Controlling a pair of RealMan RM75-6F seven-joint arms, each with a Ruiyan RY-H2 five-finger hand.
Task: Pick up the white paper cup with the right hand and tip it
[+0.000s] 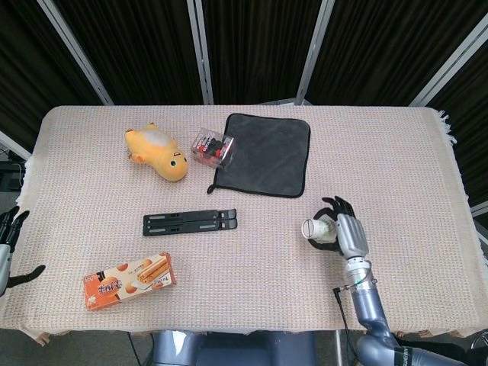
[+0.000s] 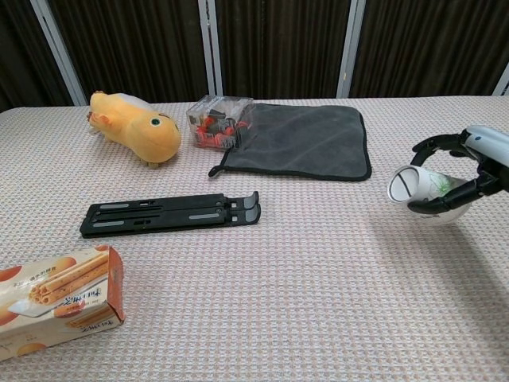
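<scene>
Head view shows the right hand (image 1: 345, 232) at the lower right, fingers curled around the cup (image 1: 320, 229). The cup lies on its side in the grip, its open mouth turned toward the left of the frame. In the chest view the hand (image 2: 469, 171) is cut off by the right edge, so only the dark fingers (image 2: 436, 144) and a bit of the palm show. The cup (image 2: 425, 189) there is tipped, with a small green print on its side. Whether it touches the bench (image 1: 267, 267) is hard to tell.

The left hand (image 1: 9, 248) peeks in at the lower left edge of the head view, off the bench. Its fingers are spread and it holds nothing. Most of it is cut off.

The cloth (image 1: 264, 153) lies at upper middle, well apart from the cup. A clear box (image 1: 213, 146) sits on the cloth's left edge, and what is inside is too small to make out. A yellow toy (image 1: 158, 152) lies left of the box. A black stand (image 1: 190, 222) lies mid-frame, and a snack box (image 1: 130, 280) sits lower left, cut off by the chest view's left edge.

Open bench lies between the stand and the cup, and along the right side.
</scene>
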